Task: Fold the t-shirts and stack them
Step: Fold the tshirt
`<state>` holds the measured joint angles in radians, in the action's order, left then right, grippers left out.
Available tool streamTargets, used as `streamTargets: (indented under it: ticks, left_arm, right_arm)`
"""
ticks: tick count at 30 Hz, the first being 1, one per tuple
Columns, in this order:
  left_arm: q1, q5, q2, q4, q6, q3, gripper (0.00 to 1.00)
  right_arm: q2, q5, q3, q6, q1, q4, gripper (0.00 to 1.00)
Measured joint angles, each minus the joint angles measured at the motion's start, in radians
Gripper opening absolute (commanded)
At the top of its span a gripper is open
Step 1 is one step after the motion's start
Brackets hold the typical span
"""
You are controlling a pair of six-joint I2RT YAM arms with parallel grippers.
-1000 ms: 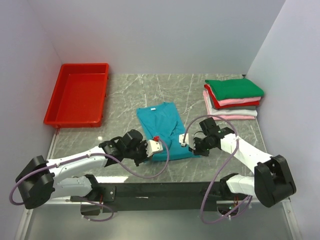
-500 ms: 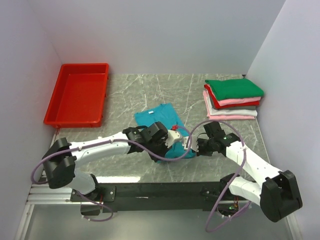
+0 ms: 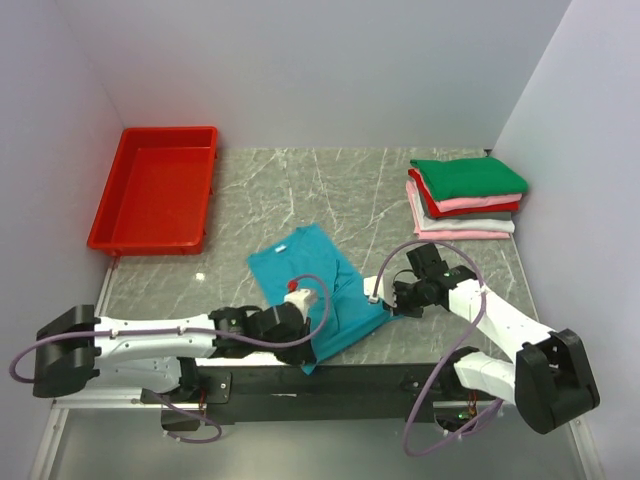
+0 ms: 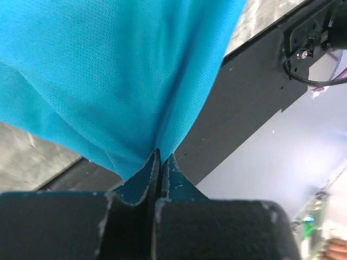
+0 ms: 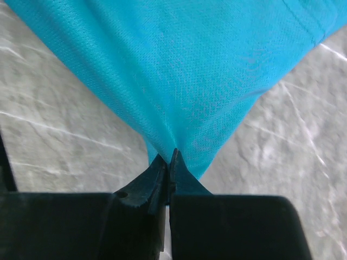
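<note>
The left arm has swung back toward the near edge, dragging the teal t-shirt with it. The shirt now lies skewed on the bench, one corner reaching the front edge. The left gripper has its jaws pinched on the fabric, and the right gripper grips the cloth likewise. The folded stack sits far right.

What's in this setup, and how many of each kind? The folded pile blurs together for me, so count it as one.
Robot arms: 2 (left arm, right arm)
Teal t-shirt: 1
Stack of folded t-shirts: 1
Red tray: 1
Total: 5
</note>
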<state>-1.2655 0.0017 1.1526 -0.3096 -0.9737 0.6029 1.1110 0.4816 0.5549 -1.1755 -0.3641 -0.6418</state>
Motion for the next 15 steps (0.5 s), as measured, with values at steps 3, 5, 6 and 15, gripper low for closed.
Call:
streamTargets:
  ticks: [3,5,6,15]
  left_arm:
    - [-0.026,-0.016,-0.012,0.062,-0.106,-0.063,0.01]
    - [-0.026,-0.031,0.042,0.049,-0.146,-0.048,0.00]
    - [-0.031,-0.036,0.069,0.032,-0.163,-0.031,0.00]
    - [-0.129,-0.141,0.225,-0.136,-0.268,0.206,0.00]
  right_arm:
    - [0.023,0.024,0.000,-0.002,-0.001,-0.005,0.00]
    - [0.026,0.027,0.000,-0.009,0.000,-0.011,0.00]
    - [0.021,0.030,0.000,-0.015,0.000,-0.017,0.00]
    - [-0.002,0.003,-0.008,-0.012,0.000,0.012,0.00]
